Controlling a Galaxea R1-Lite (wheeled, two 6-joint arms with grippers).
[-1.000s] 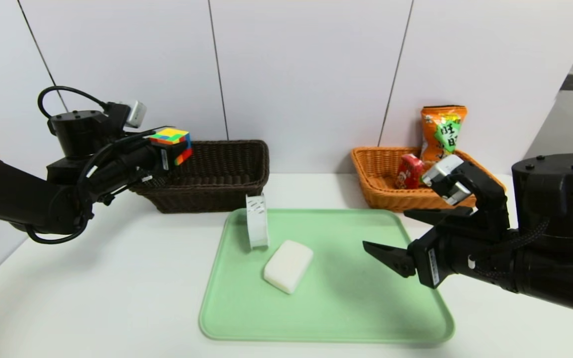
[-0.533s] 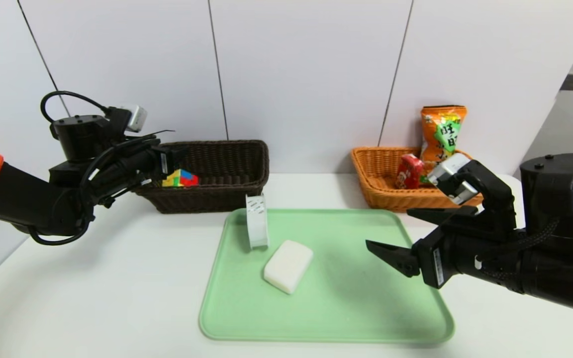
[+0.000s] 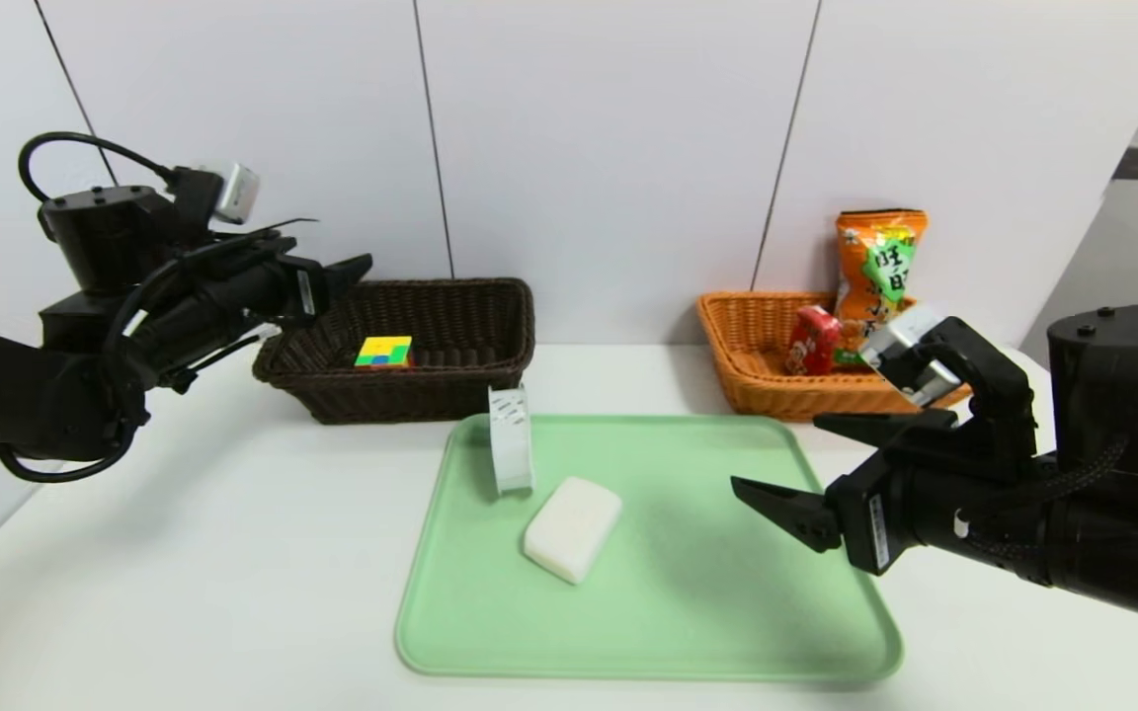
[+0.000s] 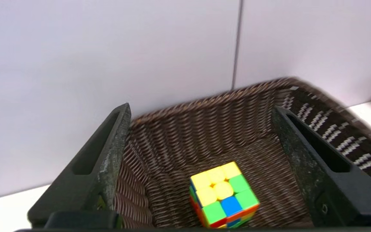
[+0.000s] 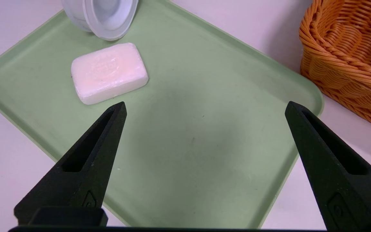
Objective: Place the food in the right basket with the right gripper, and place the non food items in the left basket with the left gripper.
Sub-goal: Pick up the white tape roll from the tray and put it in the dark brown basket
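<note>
Now the puzzle cube (image 3: 383,352) lies loose on the floor of the left basket (image 3: 450,395), just below & ahead of the left pincer (image 3: 357,267); top face mostly yellow w/ green squares, a blue one and red/orange edges in the left wrist view. Left pincer is spread wide w/ nothing between its fingers (image 4: 101,167), hovering level over the basket's near-left corner, not touching cube or weave. Basket is dark brown wicker, rectangular, against the wall.

White soap-like block (image 3: 573,527) lies flat on the green tray (image 3: 707,632), rounded corners, ahead & to the left of the right pincer (image 3: 786,474). White tape roll (image 3: 511,439) stands on edge at the tray's far-left corner, just beyond the block, well apart from either pincer.

Right pincer also gapes open, empty, hanging over the tray's right part, tips angled down twd the tray. Beyond it, the right basket (image 3: 757,385), light orange-tan wicker, holds the orange snack bag (image 3: 878,259) w/ green label, upright against the wall, & the small red packet (image 3: 812,340) leaning beside it. All on a white worktop (image 3: 184,553).
</note>
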